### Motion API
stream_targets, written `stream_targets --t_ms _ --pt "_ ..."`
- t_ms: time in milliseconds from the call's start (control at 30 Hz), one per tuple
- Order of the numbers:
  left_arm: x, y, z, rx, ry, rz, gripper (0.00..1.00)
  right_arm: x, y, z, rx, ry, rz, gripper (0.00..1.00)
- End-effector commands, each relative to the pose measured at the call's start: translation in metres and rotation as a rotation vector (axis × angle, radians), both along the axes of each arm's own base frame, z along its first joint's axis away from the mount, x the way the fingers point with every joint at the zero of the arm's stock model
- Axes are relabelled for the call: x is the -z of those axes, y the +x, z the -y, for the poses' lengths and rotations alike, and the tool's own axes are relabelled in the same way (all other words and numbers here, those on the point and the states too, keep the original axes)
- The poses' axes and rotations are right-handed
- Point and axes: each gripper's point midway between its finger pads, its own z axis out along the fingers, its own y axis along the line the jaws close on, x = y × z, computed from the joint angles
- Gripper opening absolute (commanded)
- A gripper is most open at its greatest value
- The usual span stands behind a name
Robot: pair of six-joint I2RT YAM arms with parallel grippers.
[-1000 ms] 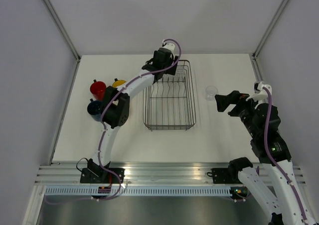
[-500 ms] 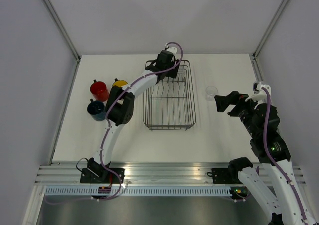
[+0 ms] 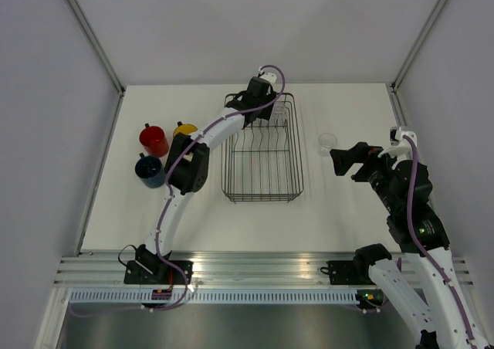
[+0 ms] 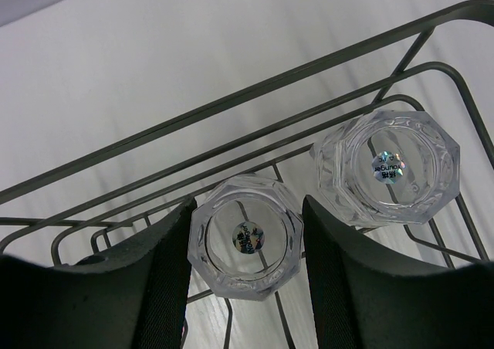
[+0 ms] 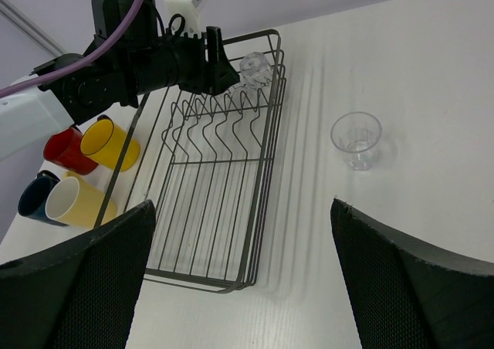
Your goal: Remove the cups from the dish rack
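Four mugs (image 3: 152,139) stand on the table, left of the dish rack (image 3: 262,188).

Left gripper (image 4: 248,204): jaws closed on one tumbler (image 4: 245,239) at the rack's far end.

Risk: an off-centre squeeze on the faceted glass lets it slip, or knocks the neighbouring tumbler (image 4: 386,167).

The third tumbler (image 3: 327,141) is on the table to the right.

Right gripper (image 3: 342,160): wide open, empty.

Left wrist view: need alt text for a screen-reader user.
A clear tumbler sits between the dark fingers of the left pincer, in a corner of the wire rack; both fingers touch it. A second clear tumbler stands beside it, to the right in the picture.
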Motion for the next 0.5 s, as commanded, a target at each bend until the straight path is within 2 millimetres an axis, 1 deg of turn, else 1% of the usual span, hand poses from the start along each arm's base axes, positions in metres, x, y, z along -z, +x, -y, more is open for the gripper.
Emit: stream_targets --t_ms 0,33,67,100,133,167,233,267,333,367,467 --pt "-0.041 0.003 -0.003 -0.001 -0.022 0.056 0.18 -0.006 0.000 -0.002 -0.018 0.002 0.029 0.98" --pt "-0.057 0.002 -0.005 -0.007 -0.034 0.075 0.11 -0.006 0.000 -0.003 -0.020 0.003 0.026 0.98" --pt "-0.068 0.001 -0.006 -0.012 -0.043 0.089 0.07 -0.006 0.000 -0.003 -0.020 0.005 0.028 0.98" --pt "-0.073 0.000 -0.009 -0.022 -0.042 0.095 0.03 -0.006 0.000 -0.003 -0.020 0.005 0.027 0.98" --pt "-0.080 -0.001 -0.010 -0.028 -0.049 0.104 0.02 -0.006 0.000 -0.004 -0.022 0.009 0.027 0.98" --pt "-0.100 -0.004 -0.012 -0.029 -0.066 0.130 0.02 -0.006 0.000 -0.004 -0.023 0.010 0.024 0.98" --pt "-0.115 -0.007 -0.014 -0.032 -0.080 0.149 0.02 -0.006 0.000 -0.005 -0.026 0.012 0.025 0.98" --pt "-0.128 -0.010 -0.015 -0.029 -0.092 0.165 0.02 -0.006 0.000 -0.005 -0.028 0.012 0.026 0.98" --pt "-0.143 -0.013 -0.015 -0.019 -0.112 0.182 0.02 -0.006 0.001 -0.005 -0.029 0.013 0.026 0.98" --pt "-0.155 -0.017 -0.016 -0.015 -0.124 0.196 0.02 -0.007 0.001 -0.008 -0.041 0.017 0.030 0.98" --pt "-0.169 -0.029 -0.015 0.005 -0.167 0.193 0.02 -0.009 0.001 -0.014 -0.079 0.026 0.040 0.98"
